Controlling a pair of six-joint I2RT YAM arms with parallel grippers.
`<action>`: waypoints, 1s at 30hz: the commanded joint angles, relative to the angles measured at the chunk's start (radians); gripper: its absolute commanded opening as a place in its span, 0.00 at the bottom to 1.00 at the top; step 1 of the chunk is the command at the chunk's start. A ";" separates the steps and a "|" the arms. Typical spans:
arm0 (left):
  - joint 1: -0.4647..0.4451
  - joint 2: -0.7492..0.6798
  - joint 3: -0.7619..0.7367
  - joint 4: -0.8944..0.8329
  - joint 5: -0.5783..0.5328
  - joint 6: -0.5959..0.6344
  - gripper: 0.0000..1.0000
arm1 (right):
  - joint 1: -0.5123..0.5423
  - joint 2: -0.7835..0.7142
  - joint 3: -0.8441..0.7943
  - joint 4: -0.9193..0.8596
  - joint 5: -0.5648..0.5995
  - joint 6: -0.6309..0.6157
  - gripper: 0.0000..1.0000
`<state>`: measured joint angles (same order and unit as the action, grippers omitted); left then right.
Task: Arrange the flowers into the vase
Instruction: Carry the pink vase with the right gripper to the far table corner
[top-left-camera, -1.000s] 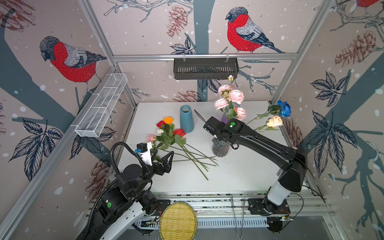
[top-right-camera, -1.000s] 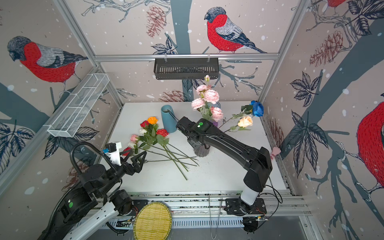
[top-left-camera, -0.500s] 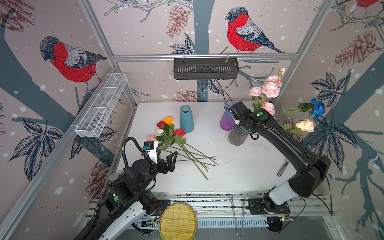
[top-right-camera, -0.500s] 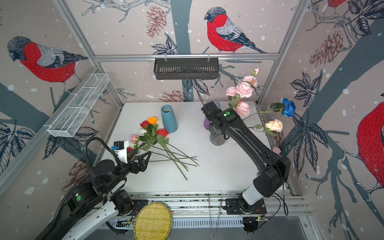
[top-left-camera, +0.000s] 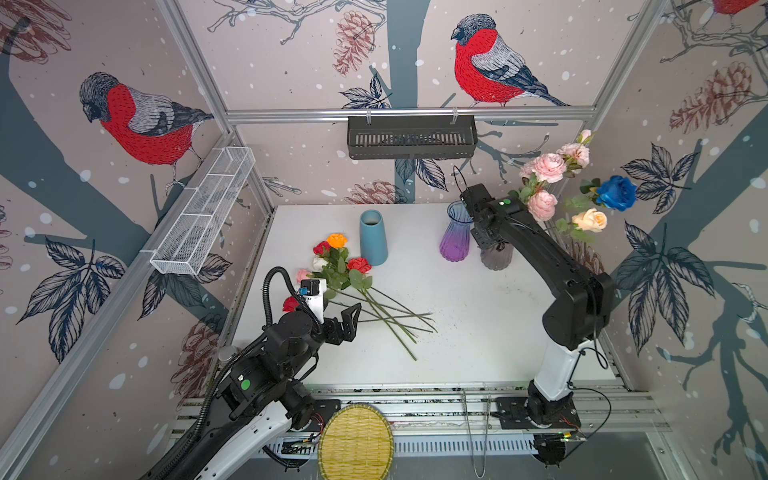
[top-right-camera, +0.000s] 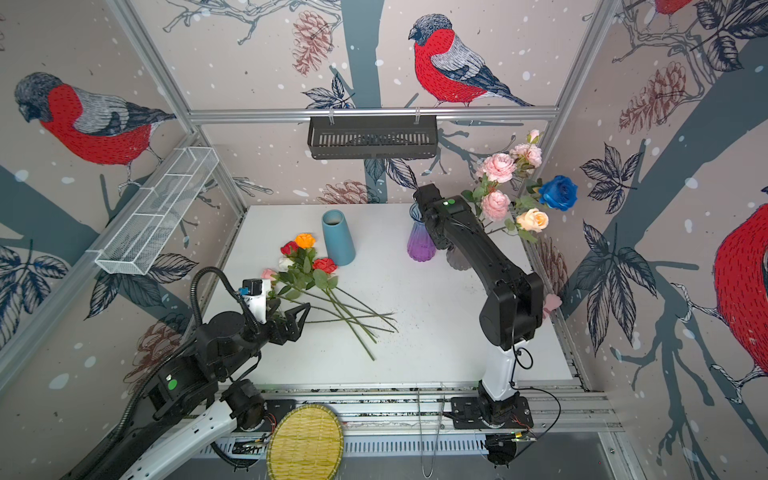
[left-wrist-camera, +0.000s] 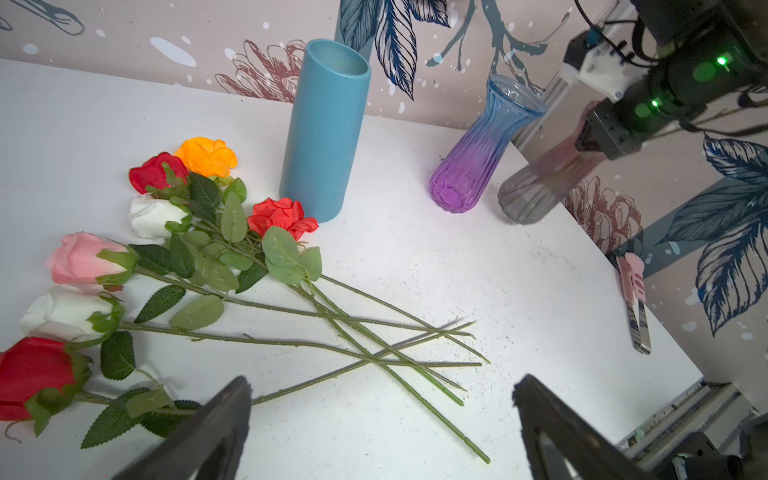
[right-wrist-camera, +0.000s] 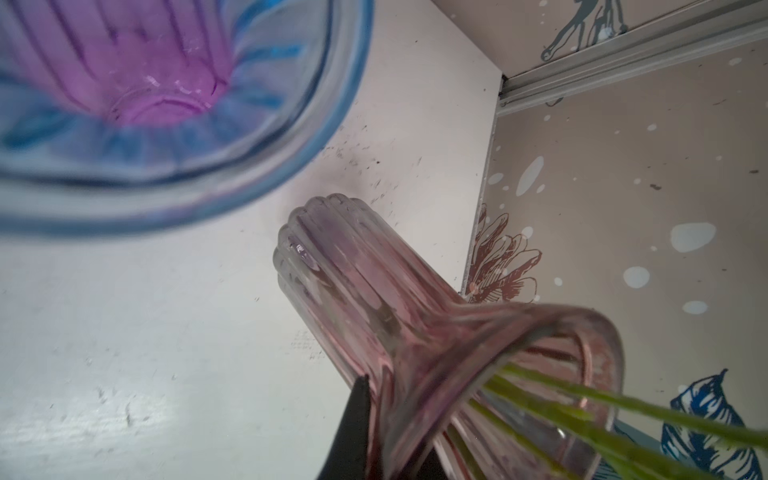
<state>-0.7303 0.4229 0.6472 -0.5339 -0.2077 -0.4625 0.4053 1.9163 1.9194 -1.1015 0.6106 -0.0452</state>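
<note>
Our left gripper (left-wrist-camera: 382, 386) hangs wide open above roses (left-wrist-camera: 282, 216) on the table (left-wrist-camera: 540, 291). Only the right wrist view shows stems (right-wrist-camera: 665, 409) inside the pink vase (right-wrist-camera: 353, 291) our right gripper (left-wrist-camera: 590, 137) pinches; both top views show their blooms (top-left-camera: 548, 168).

surface: white tabletop (top-left-camera: 478, 332) | upright: teal tapered cylinder vase (top-left-camera: 373, 243), rear centre; ribbed glass vase fading purple to blue (top-left-camera: 455, 243), right of it | lying: loose long-stemmed roses (top-left-camera: 338, 274), stems crossing, front left | tilted: smoky ribbed glass vase (top-left-camera: 496, 257), contact unclear | right edge: pink-handled metal tool (left-wrist-camera: 633, 286)
</note>
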 joint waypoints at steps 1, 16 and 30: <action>0.000 0.017 -0.003 0.039 0.022 0.016 0.98 | -0.020 0.048 0.084 0.057 0.140 -0.039 0.02; -0.015 0.064 -0.011 0.052 0.048 0.025 0.98 | -0.242 0.022 0.099 0.141 -0.127 -0.172 0.04; -0.017 0.040 -0.014 0.052 0.043 0.022 0.98 | -0.260 0.080 0.060 0.226 0.034 -0.183 0.06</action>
<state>-0.7452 0.4641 0.6342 -0.5049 -0.1604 -0.4435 0.1436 1.9865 1.9656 -0.9714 0.5137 -0.2153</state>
